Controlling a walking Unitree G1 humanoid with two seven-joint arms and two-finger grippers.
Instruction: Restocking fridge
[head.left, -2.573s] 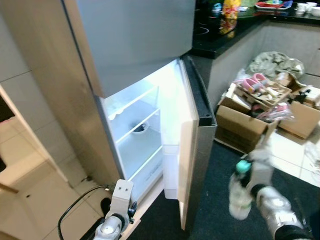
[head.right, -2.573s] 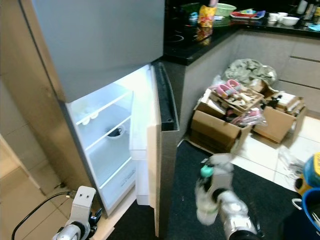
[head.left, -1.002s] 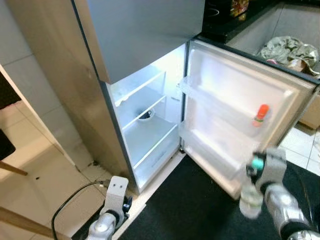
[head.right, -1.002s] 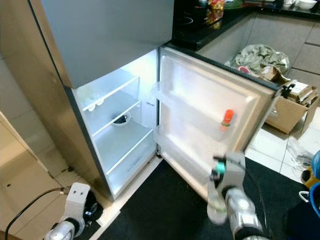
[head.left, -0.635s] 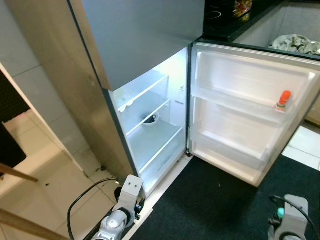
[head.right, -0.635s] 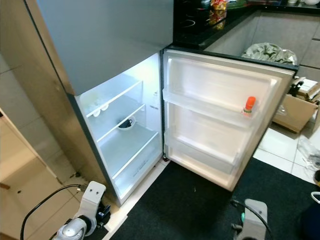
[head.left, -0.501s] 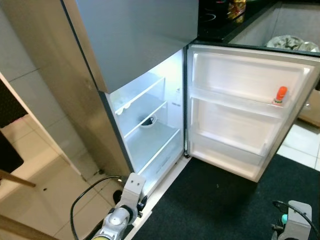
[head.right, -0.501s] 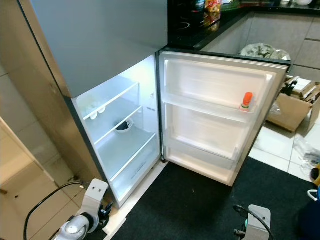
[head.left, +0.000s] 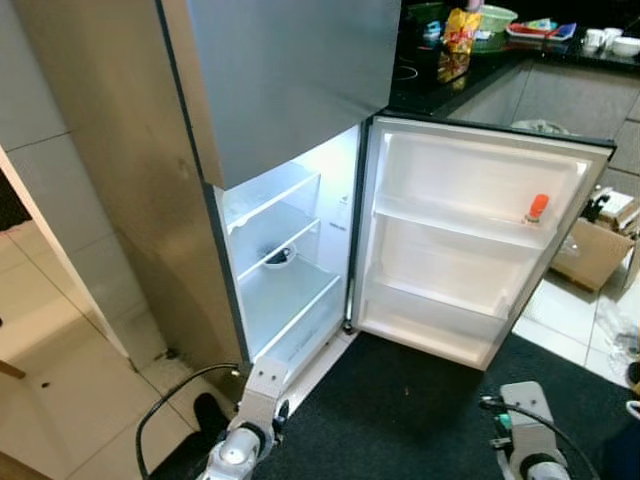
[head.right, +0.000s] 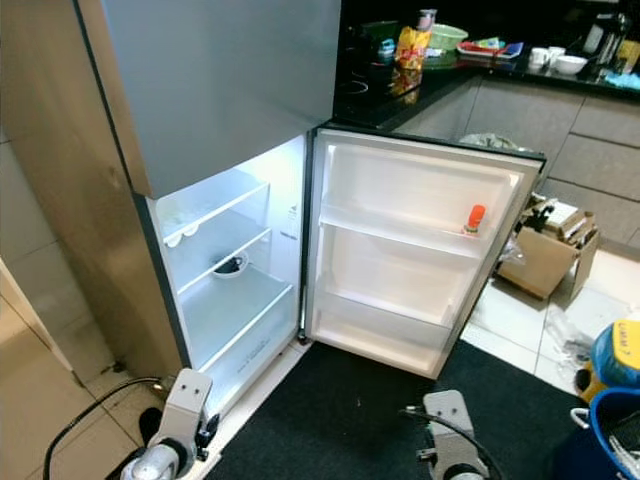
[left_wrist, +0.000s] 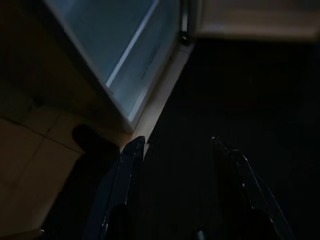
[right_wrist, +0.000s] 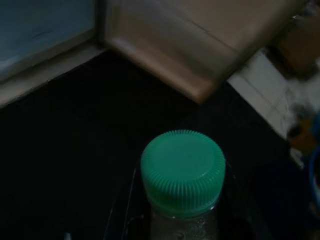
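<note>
Lowered right end effector (right_wrist: 180, 220) (around bottle (right_wrist: 182, 175)).

Silver arms (head.left: 245, 440) — black cable (head.left: 170, 400), long black fingers (left_wrist: 122, 185).

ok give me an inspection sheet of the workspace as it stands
surface: black floor mat in front of the fridge, tiled floor beside it
job's things: fridge lower door swung wide open; orange-capped bottle upright on the door's middle shelf; white bowl with something dark in it on an inner shelf; green-capped bottle between the right gripper's fingers
clutter: cardboard boxes on the floor right of the door
grippers: left gripper open, hanging low over the mat edge; right gripper shut on the green-capped bottle, held low
cables: black cable looping in the air from the left wrist; thin cable on the right wrist
surroundings: black counter with snack bag, bowls and cups
</note>
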